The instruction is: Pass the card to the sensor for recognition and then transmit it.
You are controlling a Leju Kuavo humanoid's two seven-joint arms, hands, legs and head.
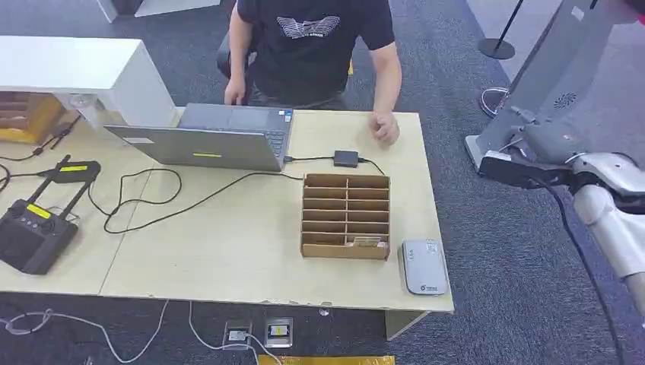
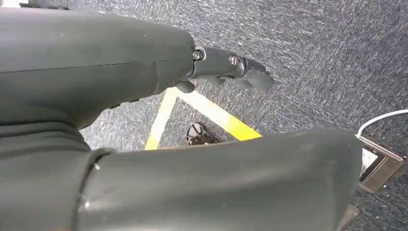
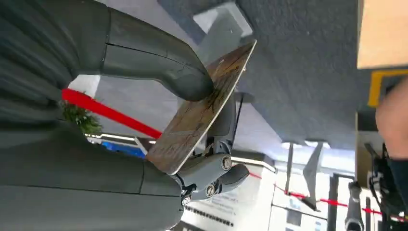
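Seemingly wood-printed, card (image 3: 202, 108) half hides right hand (image 3: 192, 139) fingers

On the tabletop (image 1: 228, 258), the sensor (image 1: 424, 266) is placed just right of the compartment box (image 1: 346, 216). The laptop (image 1: 217, 138) is set behind the box, to its left; a person (image 1: 316, 46) is seated behind.

Even, soft overhead indoor light, pale wooden tabletop (image 1: 251, 251) brightly lit without glare, only faint shadows beneath the brown cardboard compartment box (image 1: 346, 215), head view slightly soft throughout, wrist views close-up and blurred on the grey hand covers, bright washed-out background behind the wood-patterned card (image 3: 202, 110).
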